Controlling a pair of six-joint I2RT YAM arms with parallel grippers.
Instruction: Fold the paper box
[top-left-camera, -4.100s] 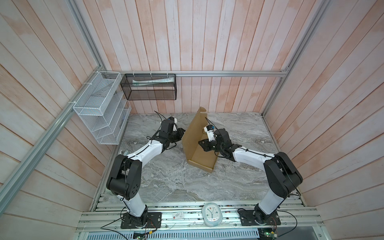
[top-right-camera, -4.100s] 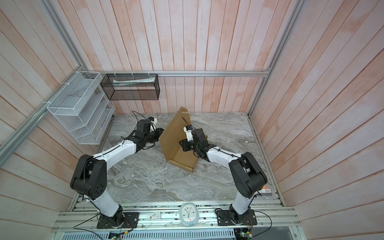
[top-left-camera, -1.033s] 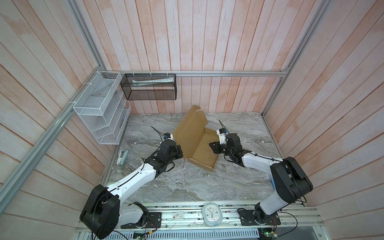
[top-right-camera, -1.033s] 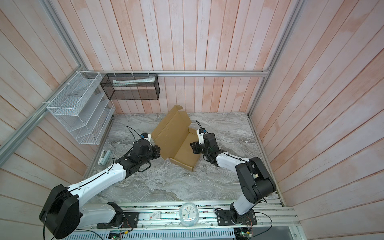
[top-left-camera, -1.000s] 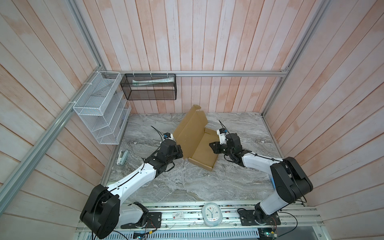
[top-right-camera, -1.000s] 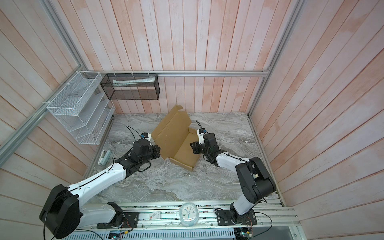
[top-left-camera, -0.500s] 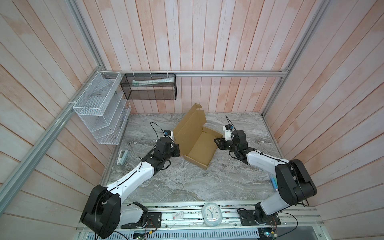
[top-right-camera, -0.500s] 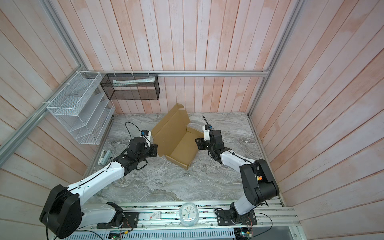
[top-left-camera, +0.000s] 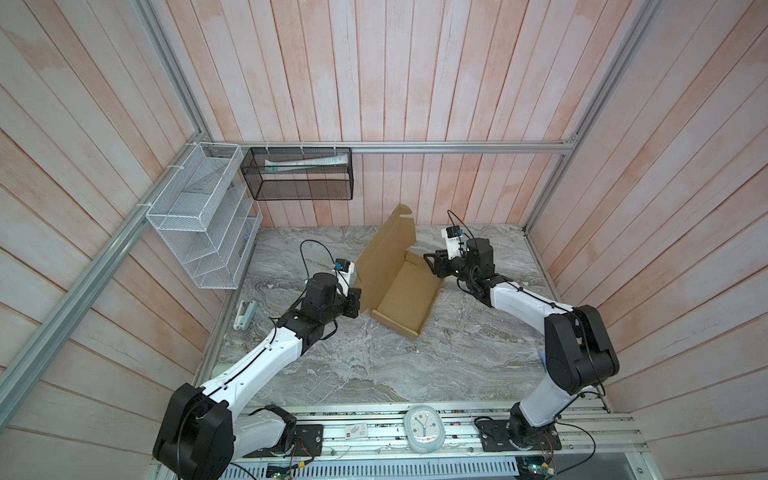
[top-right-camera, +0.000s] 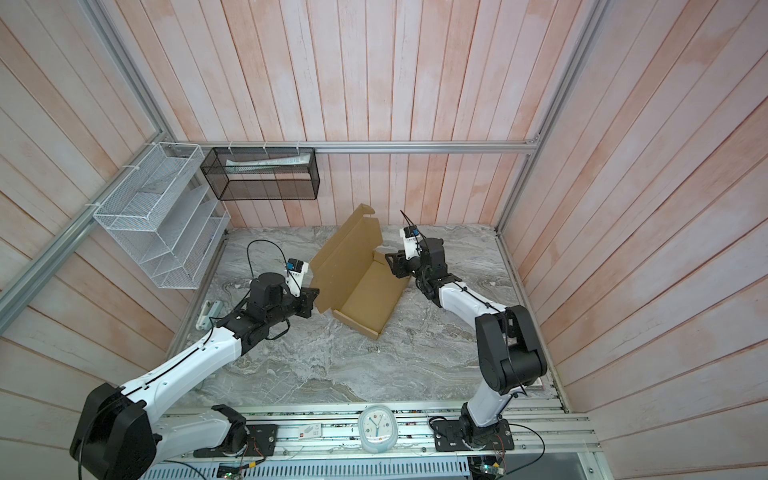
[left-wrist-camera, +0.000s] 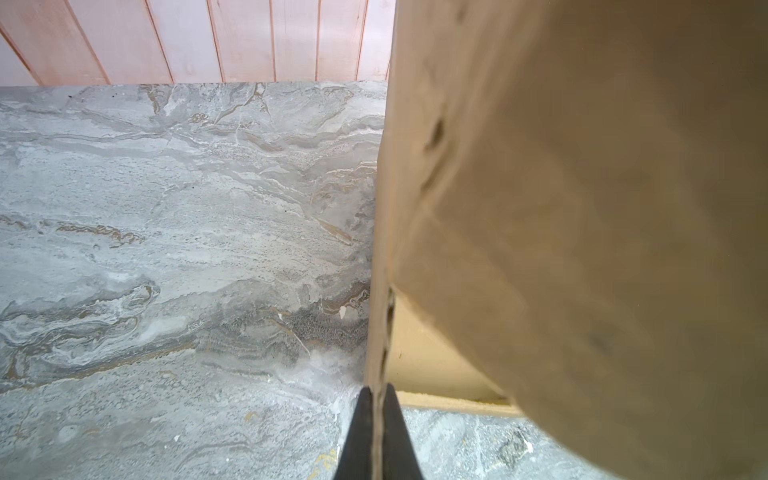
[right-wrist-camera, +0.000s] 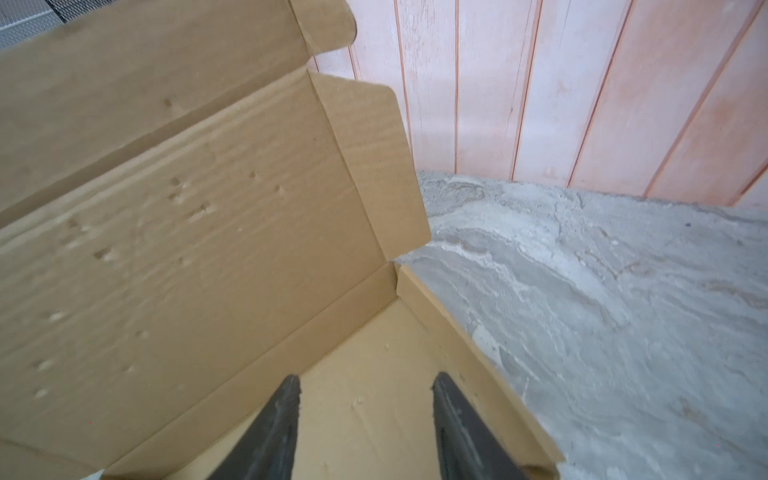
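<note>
The box (top-left-camera: 400, 291) sits on the table (top-left-camera: 374, 365) toward the back, between the two arms. Its shallow tray lies flat with low walls folded up, and the wide lid stands raised along the tray's left side, tilted away to the left. A rounded tab shows at the lid's top far corner in both top views.

The left tool (top-left-camera: 356, 300) is clamped on the box. In the left wrist view its two dark fingers (left-wrist-camera: 360, 432) pinch a thin cardboard edge (left-wrist-camera: 380, 249) (the lid's near lower corner, going by the top views), with the brown panel filling the frame beside it.

The right tool (top-left-camera: 430, 262) is at the tray's far right end with its jaws spread apart and nothing between them. In the right wrist view (right-wrist-camera: 365, 380) the tips show over the tray floor, inside the end wall, though their height and any contact cannot be judged.

A white wire rack (top-left-camera: 199, 216) and a black mesh basket (top-left-camera: 297, 176) hang on the walls, and a small clock (top-left-camera: 423, 428) rests on the front rail.
</note>
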